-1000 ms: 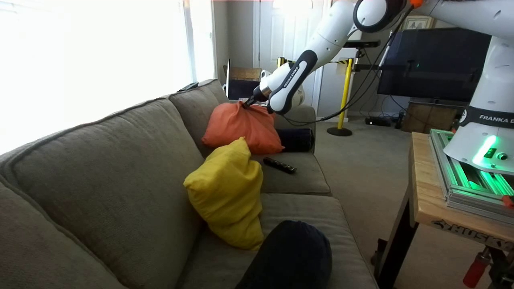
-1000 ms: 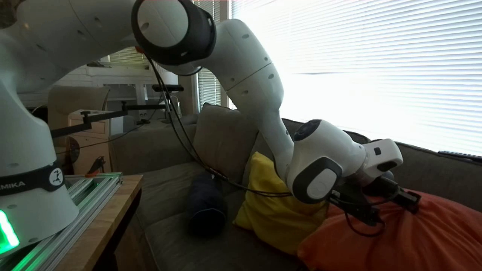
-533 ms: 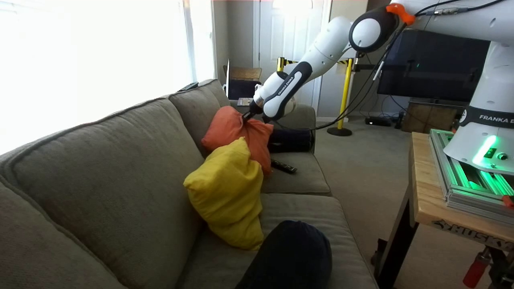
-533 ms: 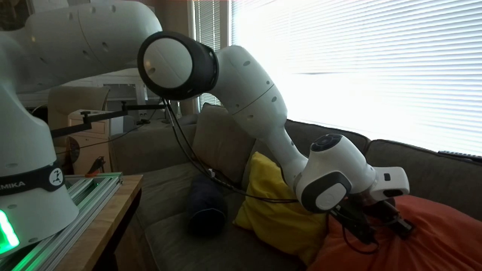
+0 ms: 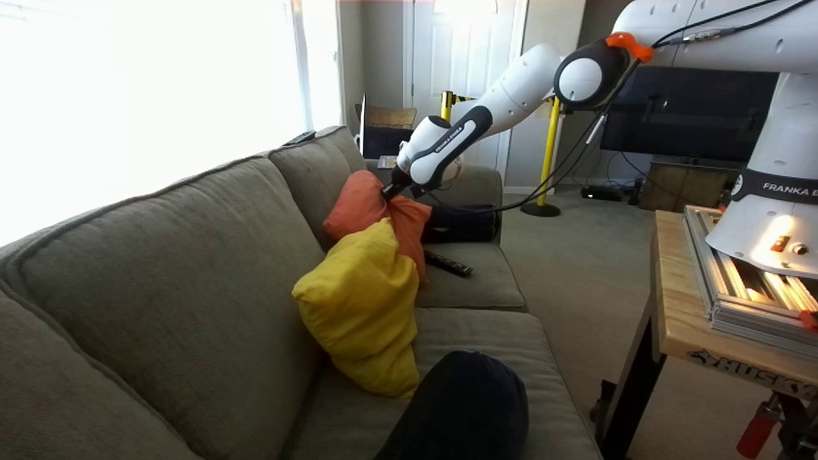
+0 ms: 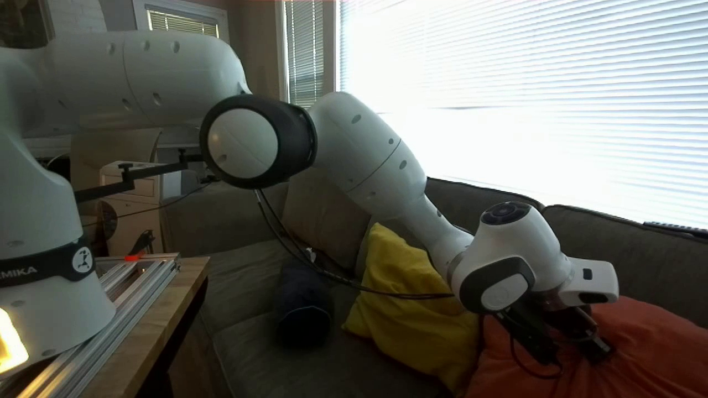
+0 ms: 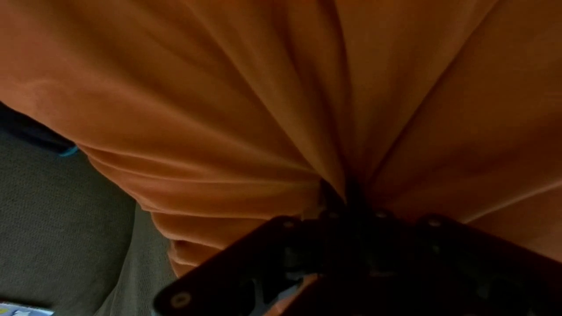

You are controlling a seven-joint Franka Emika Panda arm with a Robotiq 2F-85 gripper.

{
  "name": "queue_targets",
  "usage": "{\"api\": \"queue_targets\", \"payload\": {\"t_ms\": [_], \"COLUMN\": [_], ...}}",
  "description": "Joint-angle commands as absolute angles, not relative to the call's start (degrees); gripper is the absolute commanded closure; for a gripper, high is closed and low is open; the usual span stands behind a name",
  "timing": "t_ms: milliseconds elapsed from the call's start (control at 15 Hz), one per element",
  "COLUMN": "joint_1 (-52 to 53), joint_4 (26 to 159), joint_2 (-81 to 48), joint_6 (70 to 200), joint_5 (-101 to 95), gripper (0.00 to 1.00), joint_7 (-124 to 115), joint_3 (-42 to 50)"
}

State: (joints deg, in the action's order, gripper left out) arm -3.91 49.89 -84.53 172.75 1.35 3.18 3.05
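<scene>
My gripper [image 5: 386, 193] is shut on a gathered fold of the orange pillow [image 5: 359, 203], which bunches up around the fingertips. Creases fan out from that pinch across the orange pillow [image 7: 246, 87] in the wrist view, where the dark gripper [image 7: 344, 197] comes in from below. The orange pillow rests on the far seat of the grey sofa [image 5: 192, 268], partly behind the yellow pillow [image 5: 361, 306]. In an exterior view the gripper [image 6: 600, 351] presses low against the orange pillow [image 6: 658, 354], whose lower part is cut off by the frame.
A remote control [image 5: 449, 262] lies on the seat, one end close to the orange pillow. Dark bolsters lie at the sofa's far end [image 5: 463, 223] and near seat [image 5: 473, 409]. A wooden table [image 5: 687, 287] carries the arm's base.
My gripper has come down with the orange pillow, whose front corner swung toward the yellow pillow and beside the remote. The base light turned from green to yellow-orange.
</scene>
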Motion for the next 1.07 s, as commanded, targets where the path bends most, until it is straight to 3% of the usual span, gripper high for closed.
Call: {"api": "queue_targets", "payload": {"t_ms": [0,600,1000], "joint_1": [-3.65,-0.27,1.68], "joint_4": [45.4,49.68,55.13], "joint_2": [-85.08,-78.41,-74.49], "joint_6": [167.89,155.82,153.09], "joint_5": [1.83,1.79,1.51], "gripper": [0.64,0.03,0.0], "joint_7": [0.51,-10.47,-13.85], "joint_3": [1.49,5.92,7.59]}}
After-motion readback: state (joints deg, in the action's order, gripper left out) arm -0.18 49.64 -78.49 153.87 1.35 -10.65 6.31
